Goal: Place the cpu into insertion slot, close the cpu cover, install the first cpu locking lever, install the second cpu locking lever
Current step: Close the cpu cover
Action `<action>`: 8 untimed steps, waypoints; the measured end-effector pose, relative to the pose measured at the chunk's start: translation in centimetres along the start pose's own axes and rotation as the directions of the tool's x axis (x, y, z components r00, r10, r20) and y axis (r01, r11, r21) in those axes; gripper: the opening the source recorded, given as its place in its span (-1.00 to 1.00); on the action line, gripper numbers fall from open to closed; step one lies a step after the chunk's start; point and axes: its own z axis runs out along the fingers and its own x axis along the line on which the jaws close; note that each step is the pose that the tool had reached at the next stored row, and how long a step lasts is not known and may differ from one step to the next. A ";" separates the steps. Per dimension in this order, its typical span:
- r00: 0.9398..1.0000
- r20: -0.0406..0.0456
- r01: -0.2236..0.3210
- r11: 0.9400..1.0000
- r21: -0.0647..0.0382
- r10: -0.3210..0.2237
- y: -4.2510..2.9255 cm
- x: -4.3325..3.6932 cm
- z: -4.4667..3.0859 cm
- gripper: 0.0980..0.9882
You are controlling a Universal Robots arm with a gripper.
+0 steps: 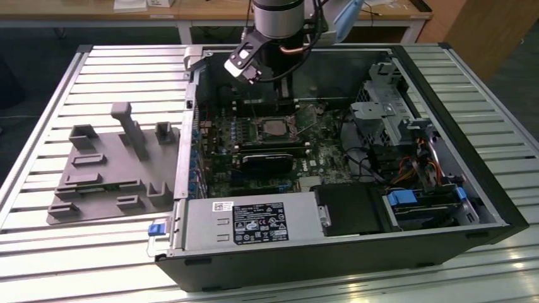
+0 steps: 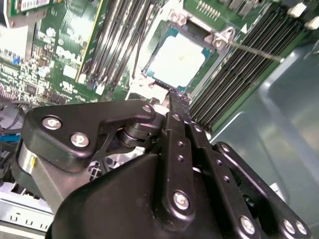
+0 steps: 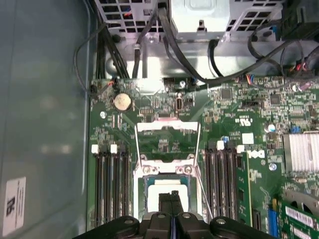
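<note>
The cpu (image 3: pixel 160 193), a pale silver square, lies flat in the insertion slot on the green motherboard; it also shows in the second wrist view (image 2: pixel 179 59) and the exterior view (image 1: pixel 274 128). The cpu cover (image 3: pixel 167 127) stands swung open beyond the slot, and the board shows through its window. A thin locking lever (image 3: pixel 202 185) angles up free beside the slot, seen too as a rod (image 2: pixel 254 51). My gripper (image 3: pixel 172 196) hangs just over the cpu's near edge, its black fingers pressed together with nothing between them, tips (image 2: pixel 174 94) at the socket rim.
The open computer case (image 1: pixel 471 189) lies on a slatted metal table (image 1: pixel 67 265). Memory slots (image 3: pixel 112 184) flank the socket on both sides. Cables (image 3: pixel 219 74) and a drive cage sit beyond it. A grey fixture plate (image 1: pixel 110 170) rests at the exterior view's left.
</note>
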 end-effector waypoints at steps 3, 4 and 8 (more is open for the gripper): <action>1.000 0.000 0.000 1.000 0.002 0.000 0.71 0.03 0.09 -0.99; 1.000 0.000 0.000 1.000 0.002 0.000 0.94 0.04 0.12 -0.99; 1.000 0.000 0.000 1.000 0.003 0.000 1.68 0.07 0.22 -0.99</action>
